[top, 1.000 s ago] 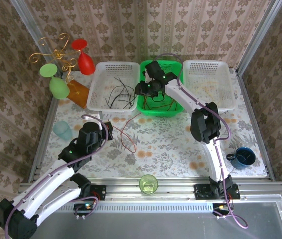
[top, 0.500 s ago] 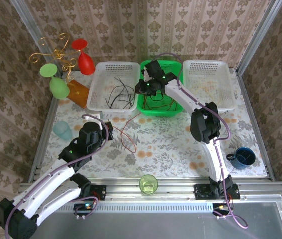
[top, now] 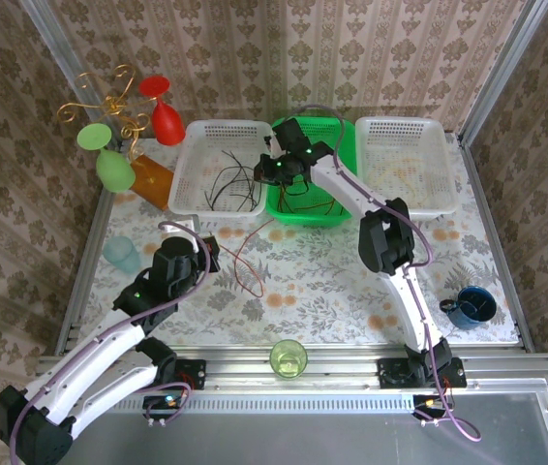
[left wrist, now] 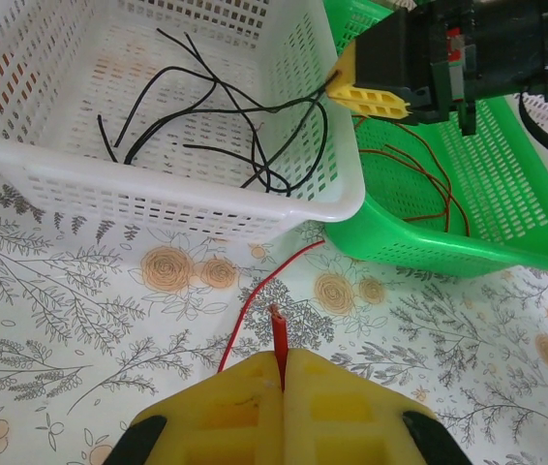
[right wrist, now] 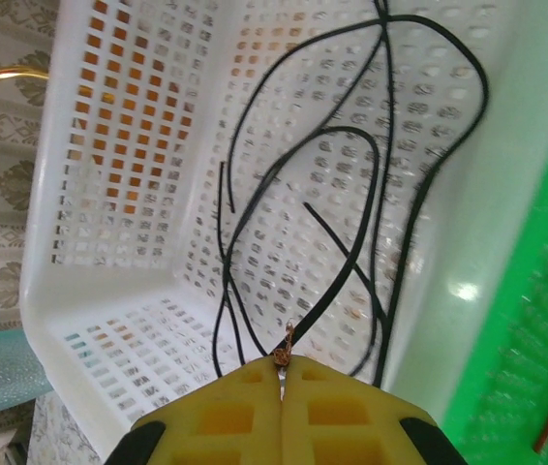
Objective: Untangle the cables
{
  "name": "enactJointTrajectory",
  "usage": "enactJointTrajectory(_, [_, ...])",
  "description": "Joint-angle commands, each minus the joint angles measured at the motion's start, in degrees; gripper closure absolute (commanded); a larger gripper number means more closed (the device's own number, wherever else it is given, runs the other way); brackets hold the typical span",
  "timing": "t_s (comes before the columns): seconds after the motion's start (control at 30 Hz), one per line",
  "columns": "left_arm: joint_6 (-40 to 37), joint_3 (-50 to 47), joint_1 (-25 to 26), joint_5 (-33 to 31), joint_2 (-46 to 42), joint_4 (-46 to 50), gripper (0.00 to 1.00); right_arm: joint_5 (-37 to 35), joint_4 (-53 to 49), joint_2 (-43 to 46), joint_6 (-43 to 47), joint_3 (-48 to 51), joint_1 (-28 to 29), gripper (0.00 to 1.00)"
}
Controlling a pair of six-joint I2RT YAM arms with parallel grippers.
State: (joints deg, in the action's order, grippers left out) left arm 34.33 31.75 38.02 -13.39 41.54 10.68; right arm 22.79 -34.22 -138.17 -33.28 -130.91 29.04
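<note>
Counter (top: 322, 281) carries three baskets along the far side: left white basket (top: 226, 124), green basket (top: 348, 131), right white basket (top: 400, 122).

Right gripper (right wrist: 282, 373) sits over the wall between the left white and green baskets. Its jaws are clenched on the bare copper tip of a black cable (right wrist: 363, 242). From the jaws that cable runs left and far into the left white basket, among the other black cables (left wrist: 214, 108). Loose red cables (left wrist: 419, 174) lie in the green basket.

Left gripper (left wrist: 282, 368) is raised over the near-left counter, jaws clenched on the end of a red cable (left wrist: 255, 300). Its long axis runs far-right towards the near rims of the left white and green baskets.

We reckon the right arm is much nearer for black sorting, with the drop zone left of its jaws.
</note>
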Motion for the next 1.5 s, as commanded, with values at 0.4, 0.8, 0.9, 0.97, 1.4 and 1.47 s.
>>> enactJointTrajectory(0.4, [-0.39,2.09,0.66,-1.27,-0.80,0.44,1.00,-0.48,-5.89,-9.35,-1.44,-12.78,3.74,0.99])
enactJointTrajectory(0.8, [-0.31,1.74,0.83,-2.21,-3.17,2.64,1.00,-3.67,-7.95,-13.18,-0.49,-15.62,6.18,1.00])
enactJointTrajectory(0.9, [-0.31,1.74,0.87,-2.31,-3.45,2.92,1.00,-4.98,-8.80,-14.02,0.25,-16.34,6.56,1.00])
enactJointTrajectory(0.97, [-0.31,1.83,0.94,-2.38,-3.48,3.03,1.00,-5.83,-9.60,-14.84,0.61,-17.42,6.81,1.00])
enactJointTrajectory(1.4, [-1.40,3.96,1.09,-3.00,-2.94,3.78,1.00,-6.60,-13.19,-6.11,3.97,-18.11,6.66,0.78])
enactJointTrajectory(1.47, [-2.09,5.03,1.15,-2.97,-2.16,3.45,1.00,-6.89,-13.71,-3.76,4.48,-17.38,6.32,0.75])
